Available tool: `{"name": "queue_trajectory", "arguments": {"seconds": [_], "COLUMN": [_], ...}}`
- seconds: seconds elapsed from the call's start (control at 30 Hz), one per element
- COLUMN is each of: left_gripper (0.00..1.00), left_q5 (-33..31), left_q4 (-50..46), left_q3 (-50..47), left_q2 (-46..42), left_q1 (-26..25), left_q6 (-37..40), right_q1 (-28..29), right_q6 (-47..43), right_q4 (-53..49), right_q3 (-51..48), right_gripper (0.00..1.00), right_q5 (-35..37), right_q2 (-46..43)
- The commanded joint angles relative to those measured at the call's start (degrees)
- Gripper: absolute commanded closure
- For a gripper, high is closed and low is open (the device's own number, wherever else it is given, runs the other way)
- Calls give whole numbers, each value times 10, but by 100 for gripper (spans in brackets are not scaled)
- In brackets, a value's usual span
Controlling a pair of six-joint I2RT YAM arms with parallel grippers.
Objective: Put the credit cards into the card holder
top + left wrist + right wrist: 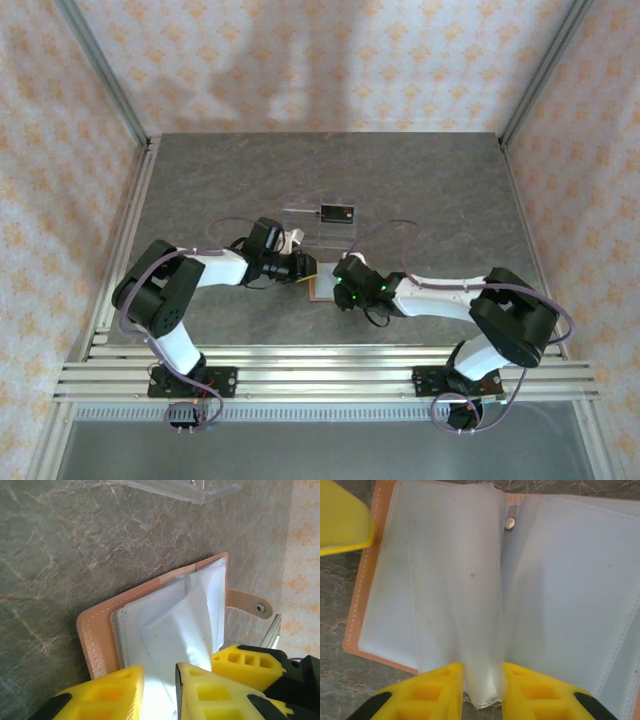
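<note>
Two pincers meet in the middle of the top view. Your right pincer is pinched onto a clear sleeve of the card holder, low in its wrist view. Your left pincer is closing over a white sleeve of the same holder. The card holder lies open on the grey surface. Just above it in the top view is the clear stand, with the black card at its upper edge.

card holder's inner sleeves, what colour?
Translucent frosted white sleeves, inside the tan-edged card holder. Clearest in right wrist view.
</note>
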Motion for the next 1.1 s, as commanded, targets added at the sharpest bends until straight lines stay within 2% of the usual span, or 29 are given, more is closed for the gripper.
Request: {"name": "queue_trajectory", "arguments": {"seconds": [0.0, 0.03, 0.17, 0.23, 0.27, 0.33, 0.47, 0.53, 0.6, 0.63, 0.87, 0.97, 1.03, 1.07], "left_gripper": [84, 88, 93, 96, 96, 96, 96, 96, 96, 96, 95, 95, 90, 88], "left_q5": [10, 9, -4, -2, -2, -9, -17, -15, -17, -17, -17, -12, -13, -13], "left_q4": [57, 62, 73, 76, 74, 62, 21, 11, 14, 17, 35, 26, 25, 23], "left_q3": [-8, -9, -15, -15, -15, -18, -8, -5, -7, -7, -17, -15, -18, -17], "left_q2": [29, 38, 64, 74, 75, 69, 64, 63, 62, 65, 61, 60, 55, 54], "left_q1": [-6, -6, -5, -6, -5, -5, -5, -5, -6, -5, -4, 0, 0, 1], "left_q6": [-23, -22, -21, -19, -18, -10, 18, 21, 20, 20, 9, 13, 14, 17], "right_q1": [-1, -1, -2, -1, -2, -2, 0, 2, 8, 15, 31, 29, 30, 30], "right_q6": [26, 30, 42, 49, 53, 49, -27, -52, -72, -80, -60, -52, -49, -44], "right_q4": [28, 29, -3, -26, -35, -60, -76, -94, -101, -101, -94, -80, -78, -79], "right_q3": [-19, -22, -18, -16, -17, -16, -6, 18, 44, 56, 100, 80, 68, 63], "right_gripper": [76, 76, 76, 71, 67, 52, 32, 24, 10, 8, 10, 19, 31, 29], "right_q5": [-6, 0, 33, 57, 69, 92, 50, 51, 59, 72, 163, 171, 171, 178], "right_q2": [-24, -28, -42, -54, -61, -76, -99, -88, -60, -40, 53, 43, 34, 29]}}
